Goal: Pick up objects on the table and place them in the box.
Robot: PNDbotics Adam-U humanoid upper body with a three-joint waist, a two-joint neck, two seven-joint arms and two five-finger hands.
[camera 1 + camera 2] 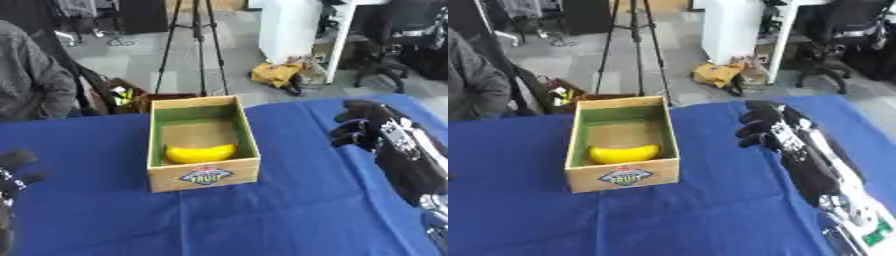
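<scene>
A table draped in a wrinkled blue cloth fills the lower part of both views, and beyond its far edge lies a grey workshop floor with a black tripod, a white cabinet, a black office chair and a crumpled yellow bag lying on the ground. Near the middle of the cloth stands an open rectangular wooden box with green-painted inner walls and a printed fruit label on its near side. Inside it a yellow banana-shaped fruit lies across the brown bottom, close against the near wall, its ends curving slightly upward. The robot's black right hand hangs over the cloth to the right of the box, clearly apart from it, with its fingers open and nothing between them; its forearm runs back toward the lower right corner, where silver joints and a white panel show. The robot's black left hand shows only at the left edge of the left eye view, near the lower corner and well away from the box; whether its fingers are spread or curled cannot be told. A person in a grey sleeve stands at the far left edge, behind the table, touching none of the things on it.
</scene>
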